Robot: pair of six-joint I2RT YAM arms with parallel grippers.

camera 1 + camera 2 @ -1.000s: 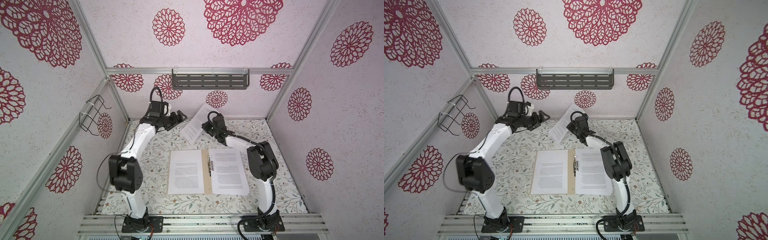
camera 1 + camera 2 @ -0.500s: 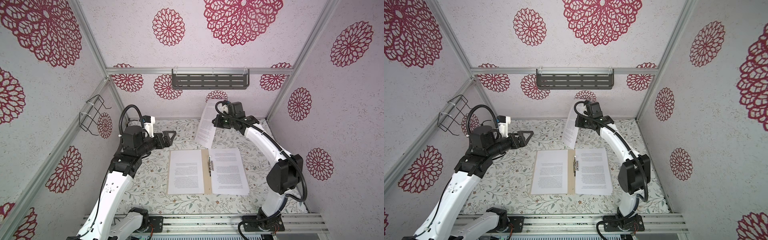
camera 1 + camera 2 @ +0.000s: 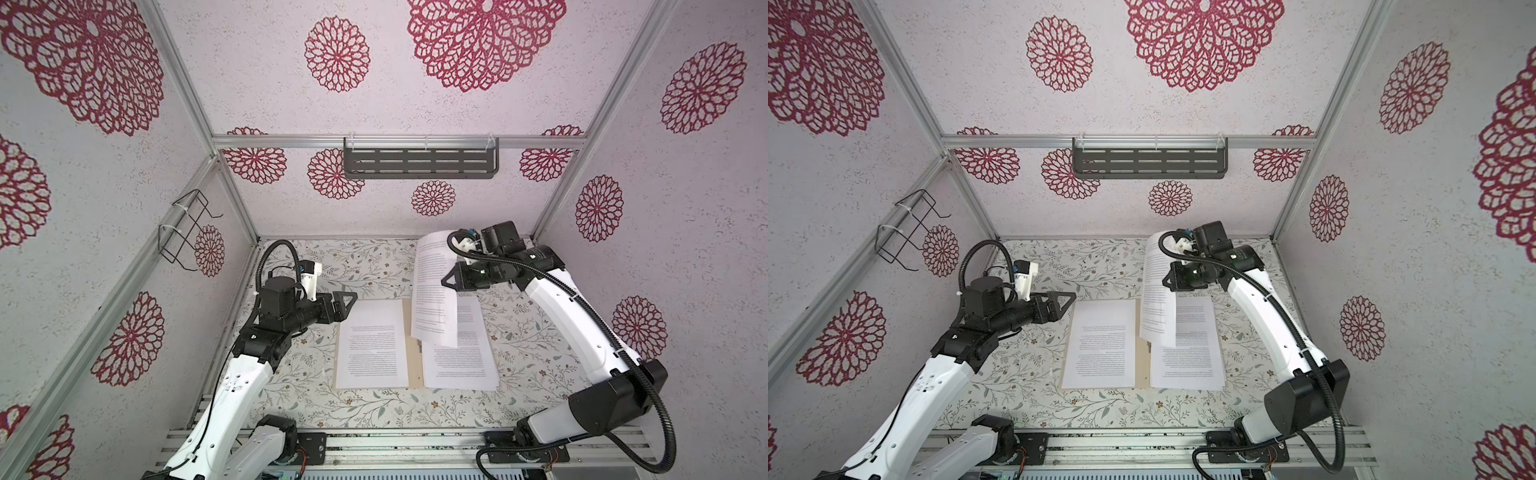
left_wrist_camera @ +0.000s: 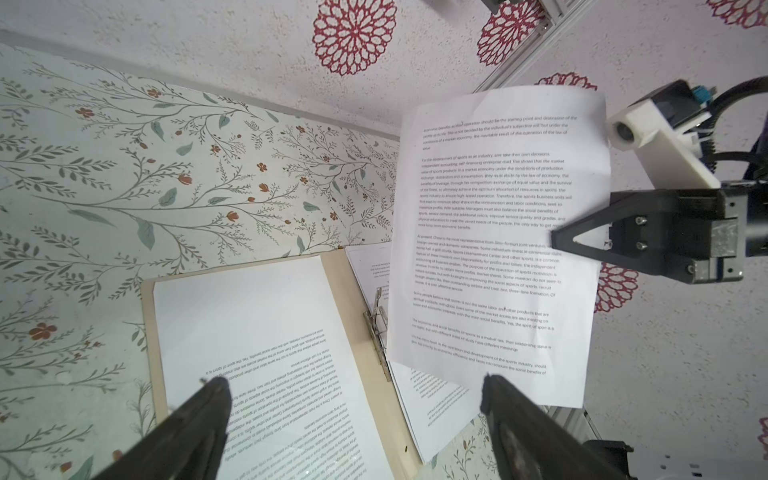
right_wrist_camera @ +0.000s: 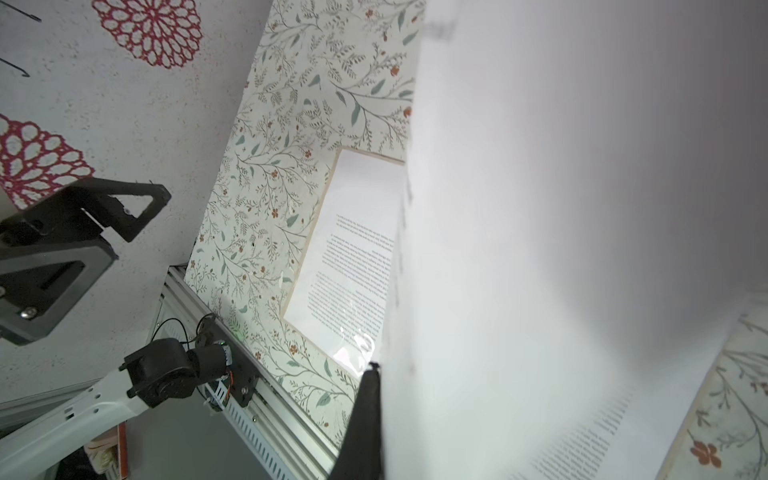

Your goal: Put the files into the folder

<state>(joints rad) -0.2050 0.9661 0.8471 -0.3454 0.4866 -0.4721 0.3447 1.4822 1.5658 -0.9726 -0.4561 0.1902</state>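
Since a second ago the right gripper (image 3: 446, 281) has come away from the back of the table (image 3: 353, 257) with its paper and now holds it over the folder. The left gripper (image 3: 348, 305) has drawn back from that same far spot to the folder's far left corner.

The right jaws are shut tight on the held sheet (image 3: 434, 291), pinching the edge nearest their own arm about halfway down its length. In the left wrist view the held sheet (image 4: 486, 249) hangs nearly upright, printed side toward the left arm, its top curling over. Its lower edge dangles over the middle of the folder (image 3: 413, 368), across the clip (image 4: 376, 320) and the inner margin of the right pages (image 3: 461, 361). Whether it brushes them I cannot tell. The left jaws stand wide apart with nothing between them, raised off the table just beside the far corner of the left page (image 3: 370, 345).

Outward from there, the folder lies open and flat near the front middle of the table, with paper on both halves. On the right half the left wrist view shows more than one paper edge, though I cannot count them. No other loose paper shows on the table.

As I judge it, most of the job is done. The held sheet has yet to be laid flat inside, and the folder is not closed, if closing is wanted.
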